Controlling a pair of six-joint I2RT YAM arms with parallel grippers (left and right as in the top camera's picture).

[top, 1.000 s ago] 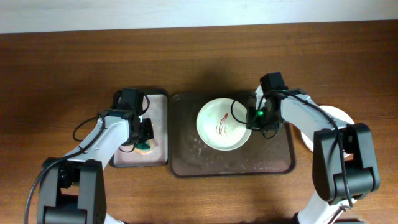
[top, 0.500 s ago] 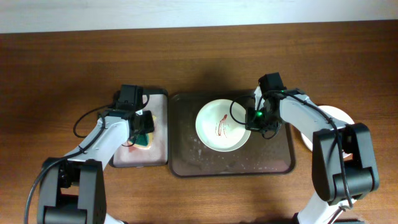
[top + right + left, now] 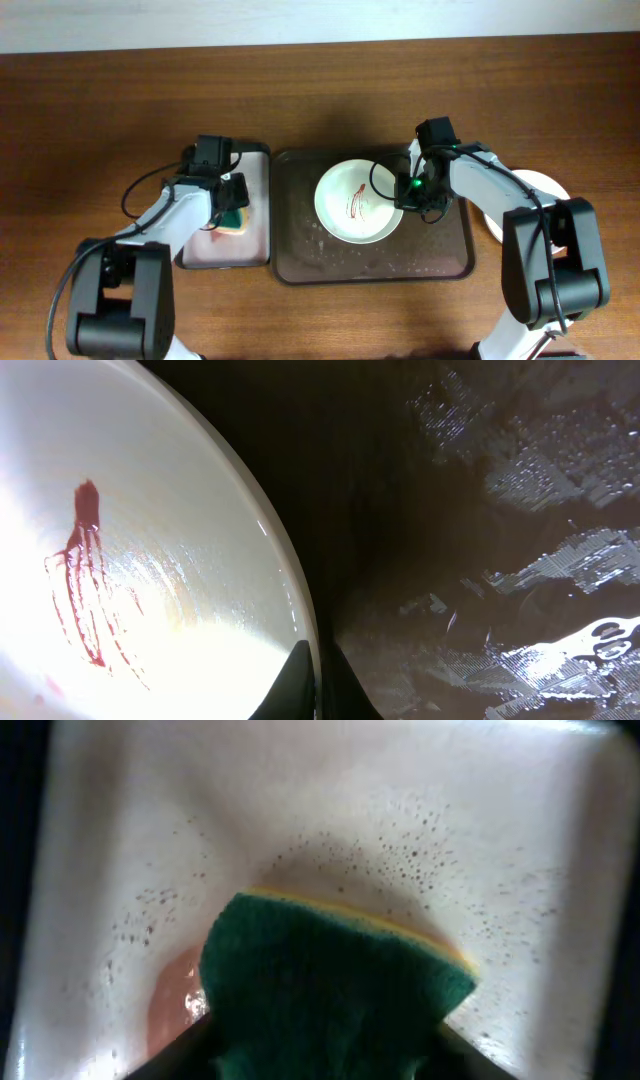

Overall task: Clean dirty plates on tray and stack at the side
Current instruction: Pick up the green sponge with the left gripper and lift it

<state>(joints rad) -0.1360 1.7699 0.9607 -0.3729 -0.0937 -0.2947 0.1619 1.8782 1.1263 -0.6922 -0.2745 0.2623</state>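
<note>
One dirty plate (image 3: 358, 200) with a red smear at its centre sits tilted on the dark brown tray (image 3: 440, 262). My right gripper (image 3: 408, 190) is shut on the plate's right rim; in the right wrist view its fingertips (image 3: 322, 690) pinch the rim of the plate (image 3: 150, 560). My left gripper (image 3: 232, 208) is shut on a green and yellow sponge (image 3: 236, 220) over the small pinkish tray (image 3: 255, 180). The left wrist view shows the sponge (image 3: 330, 990) between the jaws. Clean white plates (image 3: 530, 185) lie at the right, mostly hidden by the right arm.
The small pinkish tray (image 3: 480, 850) is wet and speckled, with a reddish patch (image 3: 175, 1005) beside the sponge. The brown tray's floor (image 3: 520, 490) is wet. Cables hang off both arms. Bare wooden table (image 3: 320, 90) lies behind both trays.
My left gripper has lifted the sponge off the pinkish tray's near part and carried it a little farther back and right. The right gripper and plate have barely moved.
</note>
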